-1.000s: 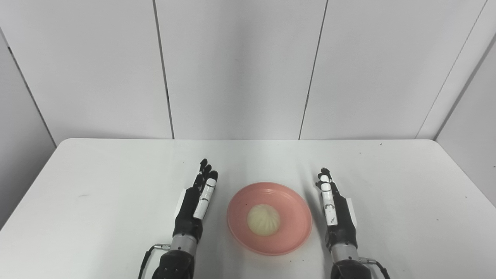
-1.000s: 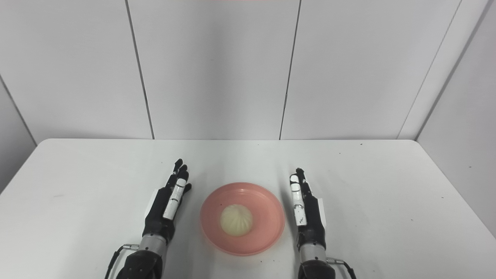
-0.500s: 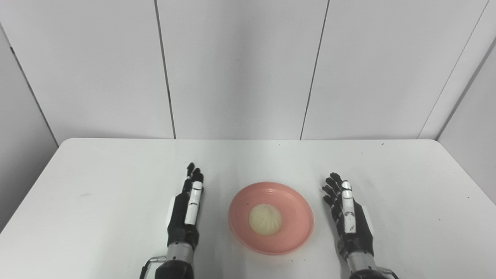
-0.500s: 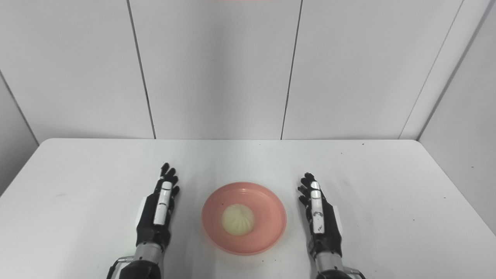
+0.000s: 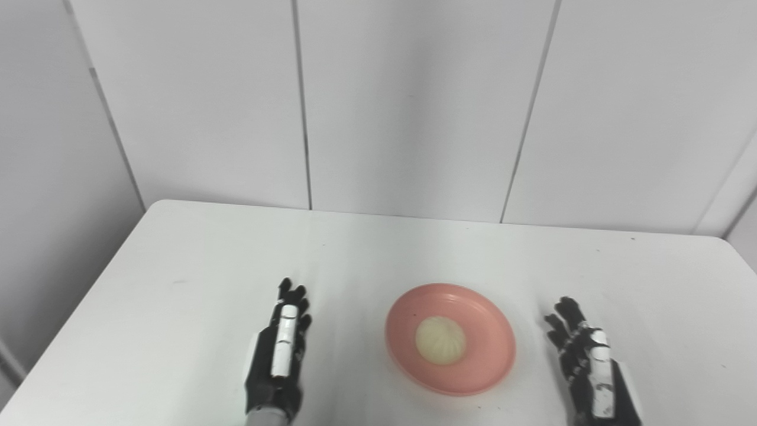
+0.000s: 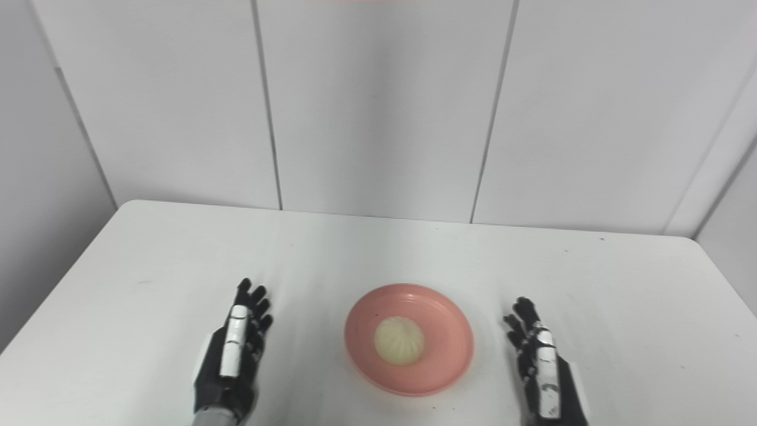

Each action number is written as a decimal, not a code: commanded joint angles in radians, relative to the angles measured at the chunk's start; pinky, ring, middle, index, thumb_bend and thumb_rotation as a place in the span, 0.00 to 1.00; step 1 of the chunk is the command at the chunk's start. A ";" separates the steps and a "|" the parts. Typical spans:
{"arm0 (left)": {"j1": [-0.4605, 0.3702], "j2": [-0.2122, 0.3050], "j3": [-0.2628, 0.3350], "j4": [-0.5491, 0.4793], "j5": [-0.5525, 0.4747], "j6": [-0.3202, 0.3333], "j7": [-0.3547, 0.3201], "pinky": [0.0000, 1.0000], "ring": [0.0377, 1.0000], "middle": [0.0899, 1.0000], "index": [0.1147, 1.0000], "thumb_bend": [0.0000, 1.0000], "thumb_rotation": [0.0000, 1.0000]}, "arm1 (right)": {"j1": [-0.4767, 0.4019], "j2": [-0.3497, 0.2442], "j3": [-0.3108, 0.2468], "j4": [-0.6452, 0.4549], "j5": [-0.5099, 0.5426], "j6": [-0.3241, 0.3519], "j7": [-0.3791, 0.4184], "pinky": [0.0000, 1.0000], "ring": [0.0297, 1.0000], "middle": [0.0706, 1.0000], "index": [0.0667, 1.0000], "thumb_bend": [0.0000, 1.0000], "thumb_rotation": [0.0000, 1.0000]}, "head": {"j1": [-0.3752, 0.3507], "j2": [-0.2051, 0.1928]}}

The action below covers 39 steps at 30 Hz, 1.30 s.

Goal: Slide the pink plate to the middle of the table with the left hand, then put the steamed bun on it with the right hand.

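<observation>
A pink plate (image 5: pixel 491 331) lies on the white table near its front middle. The pale steamed bun (image 5: pixel 440 347) sits in the plate's centre. My left hand (image 5: pixel 278 361) is open to the left of the plate, fingers stretched forward, a clear gap away from the rim. On the plate's right my right hand (image 5: pixel 591 370) is also open, fingers spread, holding nothing and not touching the plate. In the right eye view the same scene shows the plate (image 6: pixel 455 331), the bun (image 6: pixel 400 348), the left hand (image 6: pixel 232 358) and the right hand (image 6: pixel 544 373).
The white table (image 5: pixel 207 254) has rounded corners and ends against grey wall panels (image 5: pixel 414 106) at the back. Its left edge runs diagonally near the left hand. A few small dark specks dot the surface.
The camera has shifted, moving the whole scene rightward in the picture. Both hands have drawn back toward the bottom edge and farther out from the plate. Plate and bun stay put.
</observation>
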 commanded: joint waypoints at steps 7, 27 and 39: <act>-0.060 0.067 0.002 0.012 -0.003 0.049 -0.038 1.00 0.97 0.96 1.00 0.70 0.86 | -0.007 0.047 0.002 0.075 -0.030 -0.049 -0.034 0.94 0.91 0.93 0.91 0.71 1.00 | -0.124 0.023; -0.058 0.191 -0.009 -0.024 0.023 -0.002 -0.104 1.00 0.96 0.95 1.00 0.65 0.84 | -0.023 0.157 0.054 0.013 -0.120 0.018 -0.131 0.87 0.88 0.89 0.88 0.73 1.00 | -0.290 0.065; -0.044 0.143 0.010 -0.012 0.033 -0.075 -0.063 1.00 0.98 0.97 1.00 0.75 0.85 | -0.016 0.146 0.057 -0.008 -0.135 0.047 -0.130 0.87 0.87 0.89 0.89 0.71 1.00 | -0.259 0.064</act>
